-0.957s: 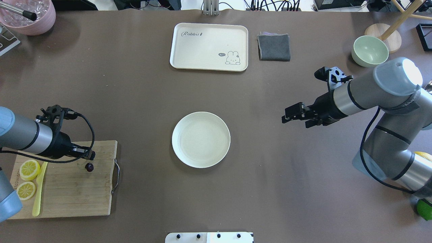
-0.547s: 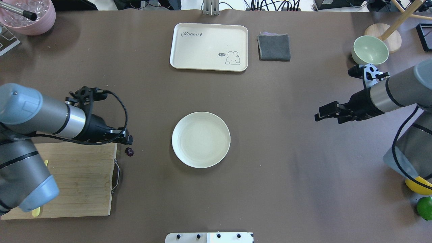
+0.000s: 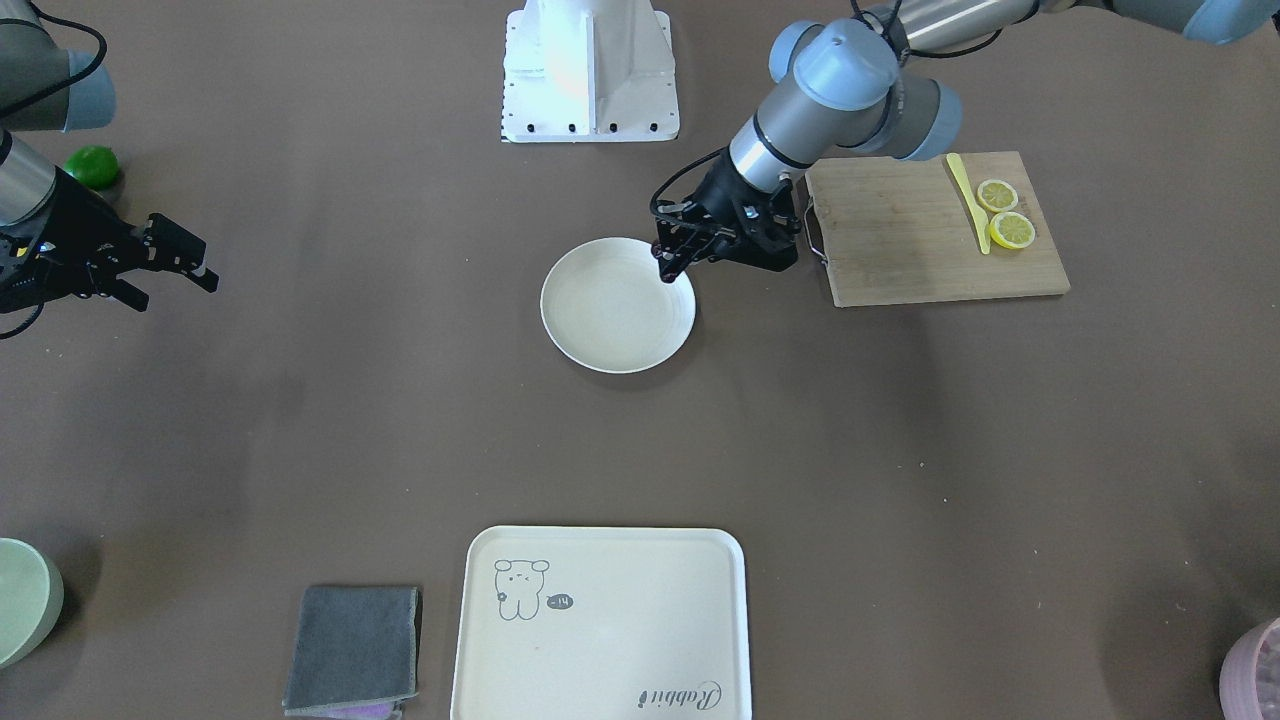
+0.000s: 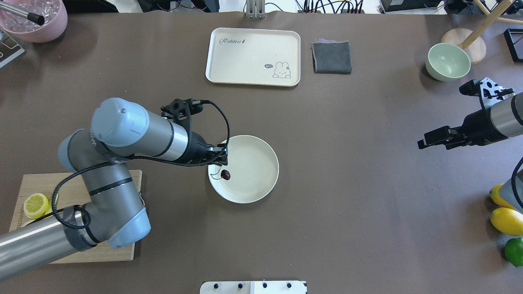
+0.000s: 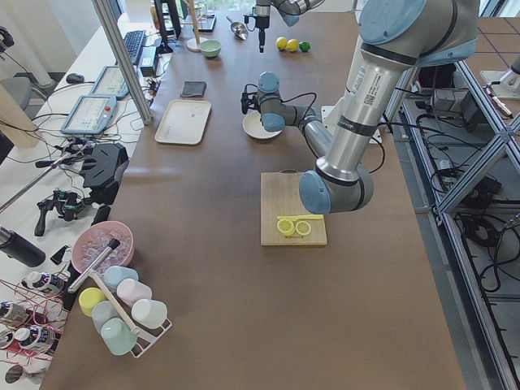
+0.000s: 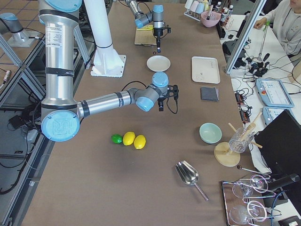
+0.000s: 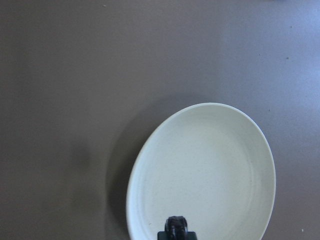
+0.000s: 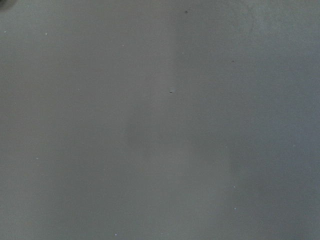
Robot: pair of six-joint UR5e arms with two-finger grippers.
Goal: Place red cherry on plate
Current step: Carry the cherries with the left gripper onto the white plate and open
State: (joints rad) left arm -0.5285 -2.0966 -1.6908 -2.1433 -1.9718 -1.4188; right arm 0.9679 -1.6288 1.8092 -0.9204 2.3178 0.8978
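The red cherry is tiny and dark, and it hangs just under my left gripper, which is shut on it. It hovers over the left part of the round cream-white plate. The left wrist view shows the cherry at the bottom edge between the fingertips, with the plate below. In the front-facing view the left gripper stands over the plate's rim and hides the cherry. My right gripper hangs open and holds nothing, far off at the right.
A wooden cutting board with lemon slices and a yellow knife lies to the left. At the back are a cream tray, a grey cloth and a green bowl. Lemons and a lime sit at the right edge.
My left arm has carried the cherry from the cutting board rightward to above the plate's left part. My right arm has drawn back toward the table's right edge.
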